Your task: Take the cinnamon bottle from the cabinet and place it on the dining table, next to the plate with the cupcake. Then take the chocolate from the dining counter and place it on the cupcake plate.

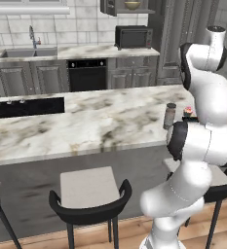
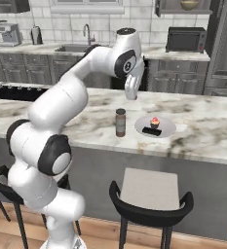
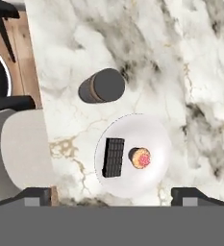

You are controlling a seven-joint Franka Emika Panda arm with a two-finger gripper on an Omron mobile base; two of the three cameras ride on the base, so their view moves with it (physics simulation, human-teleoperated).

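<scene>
We look down on a marble dining counter (image 2: 202, 127) where the white plate (image 2: 166, 127) serves as our landmark. On the plate sit the cupcake (image 2: 155, 121), pink-topped, and the dark chocolate (image 2: 151, 131) bar, the bar lying flat just beside the cupcake on the side nearer the counter's front edge. The cinnamon bottle (image 2: 120, 122) stands upright on the marble just beside the plate, off its rim and not touching it, with its dark cap up.

Above the plate we see the gripper (image 3: 111, 194) held clear of everything, its two dark fingertips (image 3: 34, 196) spread wide apart at the lower corners of the hand view, with nothing between them. In the right base view the hand hangs over the counter, behind the bottle and the plate.

A grey-seated stool (image 2: 150, 193) with a black curved back stands in front of the counter, below the plate.
</scene>
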